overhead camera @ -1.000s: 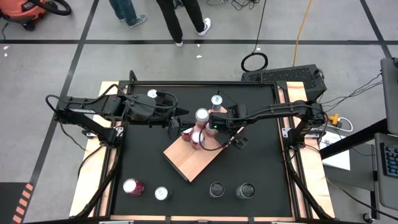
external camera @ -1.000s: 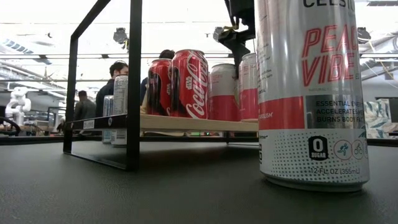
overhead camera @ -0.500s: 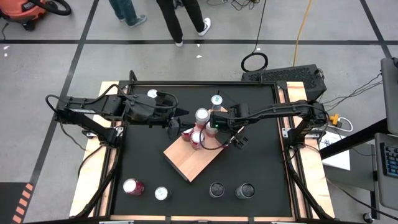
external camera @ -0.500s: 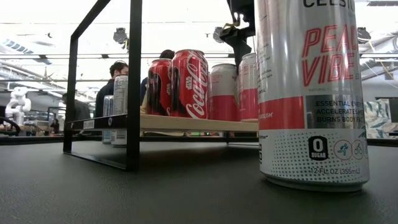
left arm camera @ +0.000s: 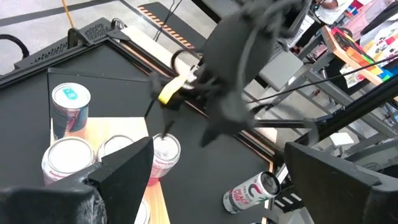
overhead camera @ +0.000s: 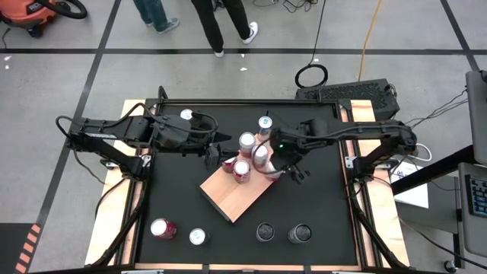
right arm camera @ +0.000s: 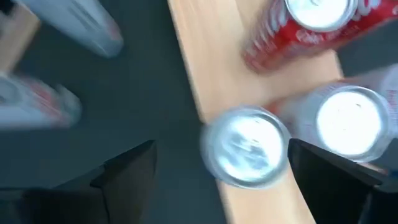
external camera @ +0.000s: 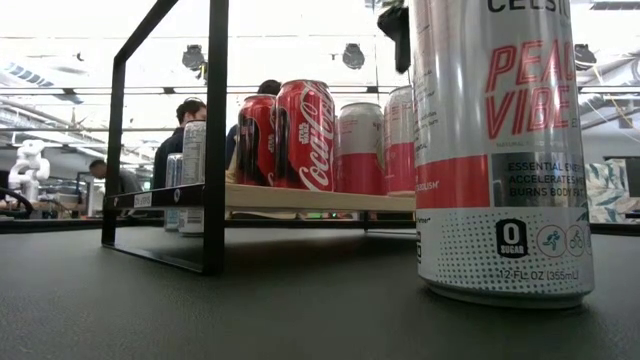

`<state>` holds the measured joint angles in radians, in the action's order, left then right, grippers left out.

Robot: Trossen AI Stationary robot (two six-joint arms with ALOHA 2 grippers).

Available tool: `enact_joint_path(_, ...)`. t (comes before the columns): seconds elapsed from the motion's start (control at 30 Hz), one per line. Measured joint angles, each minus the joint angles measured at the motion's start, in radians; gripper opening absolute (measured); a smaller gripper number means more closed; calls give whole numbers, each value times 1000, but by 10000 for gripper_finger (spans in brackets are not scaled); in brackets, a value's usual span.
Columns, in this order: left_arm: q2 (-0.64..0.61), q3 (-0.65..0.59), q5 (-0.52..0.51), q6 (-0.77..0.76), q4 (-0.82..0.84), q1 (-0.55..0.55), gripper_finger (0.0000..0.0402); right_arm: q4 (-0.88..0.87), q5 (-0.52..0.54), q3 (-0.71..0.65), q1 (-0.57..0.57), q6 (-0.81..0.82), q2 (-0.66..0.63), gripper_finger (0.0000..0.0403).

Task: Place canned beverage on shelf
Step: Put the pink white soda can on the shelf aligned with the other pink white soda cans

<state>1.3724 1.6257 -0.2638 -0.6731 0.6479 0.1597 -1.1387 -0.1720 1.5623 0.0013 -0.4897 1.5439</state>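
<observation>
Six cans are grouped upright at one end of the shelf, so room is left for more. The right gripper is held open and empty above that end, beside them. The left gripper, also open, waits nearby

Eleven beverage cans in all. Six on the single wooden shelf: two red Coca-Cola cans, four other cans. Five more on the black desk: one far-side can, two front-left cans, two dark-topped cans.
</observation>
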Motion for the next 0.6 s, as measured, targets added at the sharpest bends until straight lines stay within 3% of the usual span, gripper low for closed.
enact_joint_path(0.1,0,0,0,0,0,0,364,-1,-68,0,1,138,-40,339)
enact_joint_path(0.23,0,0,0,0,0,0,364,-21,-67,-17,33,280,-83,334)
enact_joint_path(0.6,0,0,-1,0,-1,0,364,154,-65,-284,96,638,-210,281)
